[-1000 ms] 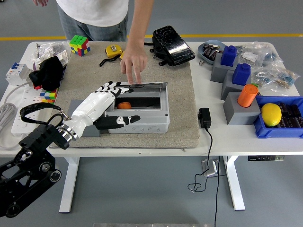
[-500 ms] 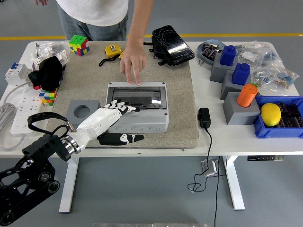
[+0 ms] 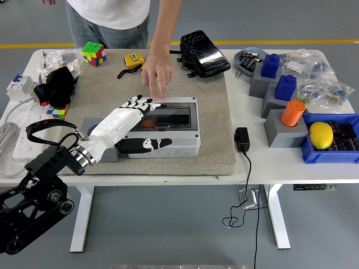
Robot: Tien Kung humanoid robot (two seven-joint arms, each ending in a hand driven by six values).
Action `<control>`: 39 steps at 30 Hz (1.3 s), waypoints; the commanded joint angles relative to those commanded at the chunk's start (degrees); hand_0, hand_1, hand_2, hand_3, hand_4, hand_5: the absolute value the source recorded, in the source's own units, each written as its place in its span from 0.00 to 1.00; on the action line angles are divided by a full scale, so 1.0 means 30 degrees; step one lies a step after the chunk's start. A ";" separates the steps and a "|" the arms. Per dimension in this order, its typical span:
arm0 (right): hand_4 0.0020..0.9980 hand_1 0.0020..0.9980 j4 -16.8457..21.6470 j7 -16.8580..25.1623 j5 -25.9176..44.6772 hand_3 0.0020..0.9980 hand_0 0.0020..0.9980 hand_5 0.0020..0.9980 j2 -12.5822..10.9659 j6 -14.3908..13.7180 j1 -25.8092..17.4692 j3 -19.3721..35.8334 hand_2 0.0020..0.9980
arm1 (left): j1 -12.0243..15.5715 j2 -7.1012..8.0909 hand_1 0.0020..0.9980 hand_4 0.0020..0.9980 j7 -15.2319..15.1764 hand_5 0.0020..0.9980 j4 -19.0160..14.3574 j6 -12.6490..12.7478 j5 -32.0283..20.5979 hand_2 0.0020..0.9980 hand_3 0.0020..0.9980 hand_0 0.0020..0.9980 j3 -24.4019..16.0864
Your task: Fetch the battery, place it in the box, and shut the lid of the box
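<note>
1. Inside the grey box (image 3: pixel 168 147), the orange battery (image 3: pixel 148 124) shows only as a small rounded patch behind the dark, see-through lid (image 3: pixel 174 112), at the box's left end.
2. The left hand (image 3: pixel 132 109) lies right over that end, its white-shelled fingers (image 3: pixel 141 101) stretched flat on the lid's left part, just above the battery; the black thumb (image 3: pixel 147 144) runs along the box's front wall. It grasps nothing.
3. The lid looks lowered over the opening, glossy and reflective; whether it is fully latched cannot be told.
4. A person's hand (image 3: pixel 157 73) reaches from the far side, fingertips pressing the box's back rim beside the robot's fingers.
5. The box is a rectangular plastic shell with rounded corners, sitting on a coarse beige mat (image 3: pixel 213 145) that covers the middle of the white table (image 3: pixel 280 162).
6. A grey block (image 3: pixel 90 126) with a round hole sits left of the box, partly under the white forearm.
7. The right hand is out of view.
</note>
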 joint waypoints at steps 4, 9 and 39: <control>1.00 0.85 0.0000 0.0061 0.0252 0.86 0.84 1.00 0.0044 0.0004 0.0039 -0.0277 0.81 | 0.0127 -0.1005 0.95 1.00 -0.0424 1.00 0.0952 0.0108 0.0016 0.90 0.91 0.97 -0.1645; 1.00 0.85 0.0000 0.0074 0.0375 0.86 0.84 1.00 0.0119 0.0016 -0.0101 -0.0441 0.81 | 0.0447 -0.2202 0.95 1.00 -0.1066 1.00 0.1734 0.0245 0.0279 0.90 0.91 0.97 -0.3797; 1.00 0.85 0.0000 0.0431 0.1208 0.86 0.85 1.00 0.0559 0.0000 -0.0257 -0.0826 0.81 | 0.1203 -0.3508 0.97 1.00 -0.5782 1.00 0.4975 -0.1722 -1.2739 0.94 0.93 0.98 -0.9220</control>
